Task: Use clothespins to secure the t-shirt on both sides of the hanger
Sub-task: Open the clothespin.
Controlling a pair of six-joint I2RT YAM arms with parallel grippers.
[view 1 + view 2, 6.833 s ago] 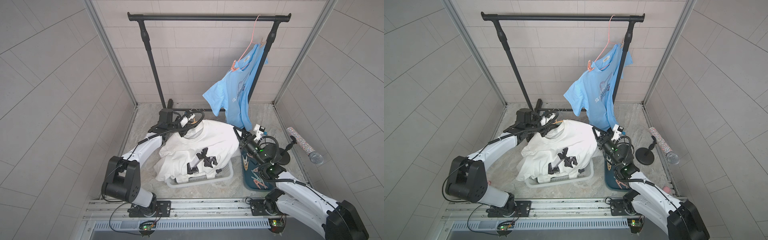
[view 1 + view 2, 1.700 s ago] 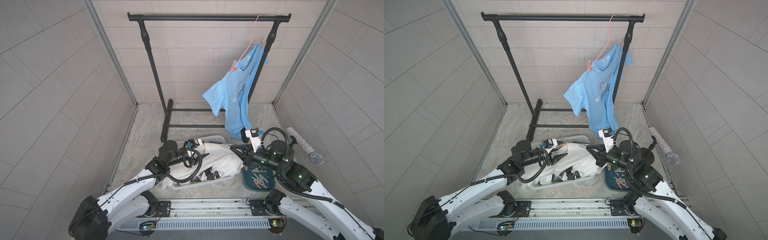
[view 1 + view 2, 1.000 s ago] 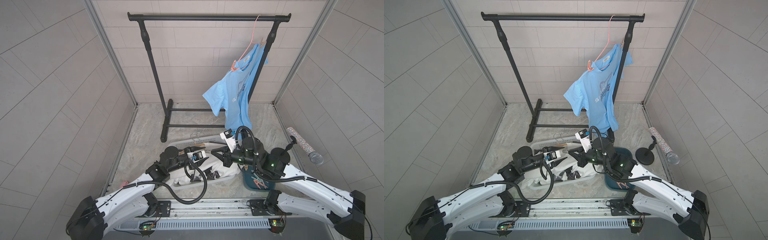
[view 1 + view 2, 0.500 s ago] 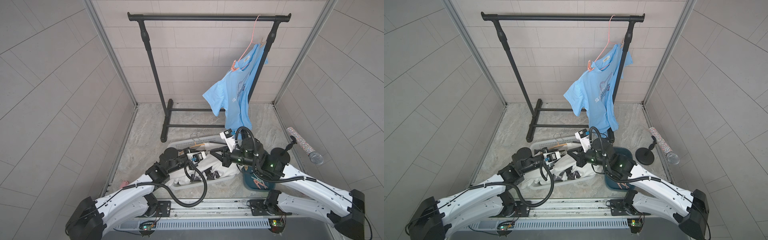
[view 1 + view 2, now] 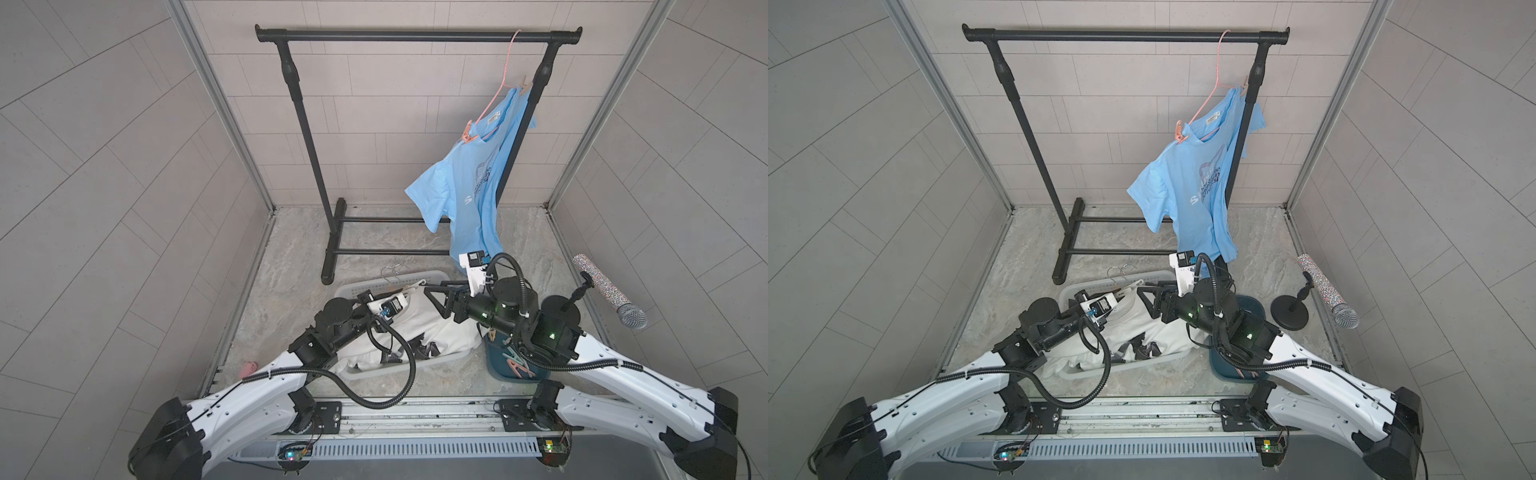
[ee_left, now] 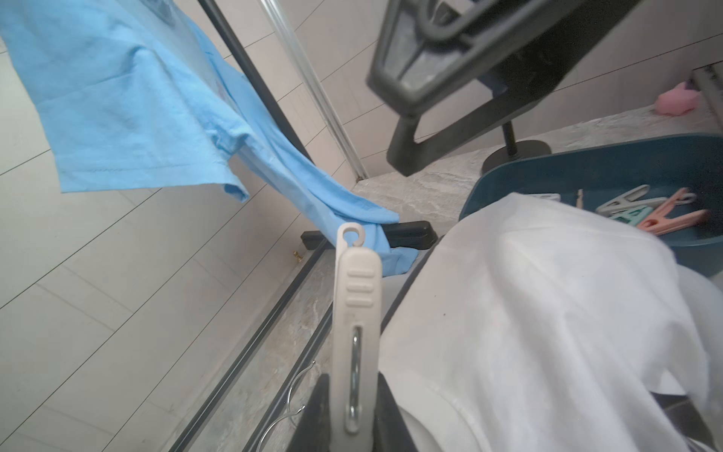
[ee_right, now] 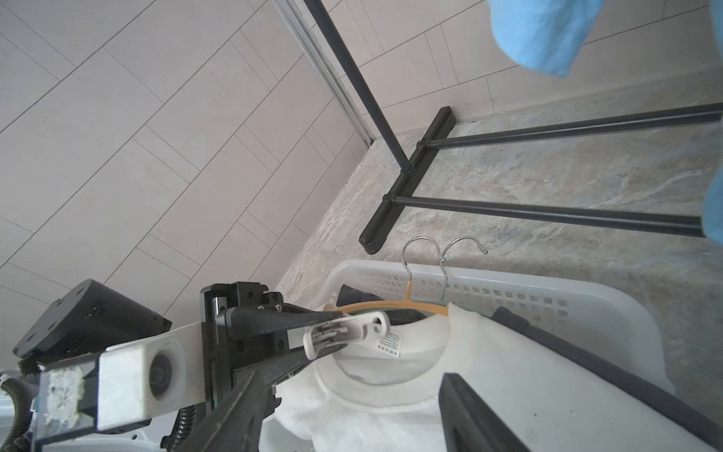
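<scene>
Near right, spare clothespins (image 6: 661, 221) lie in the blue bin (image 6: 567, 172). Left hand (image 7: 324, 338) pinches a pale clothespin (image 6: 354, 297) at the collar of the white t-shirt (image 7: 410, 399), on its hanger (image 7: 391, 304) in the basket (image 7: 528, 289); right hand (image 5: 434, 293) spread, just right.

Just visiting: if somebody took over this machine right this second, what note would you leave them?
Left gripper: shut on a pale clothespin, beside the collar of the white t-shirt.
Right gripper: open, empty, over the shirt.
Shirt sits on its hanger in the white basket; spare clothespins in the blue tub.
Done: one peg in hand; none visibly clipped on this shirt.
To do: clip both shoulders.
</scene>
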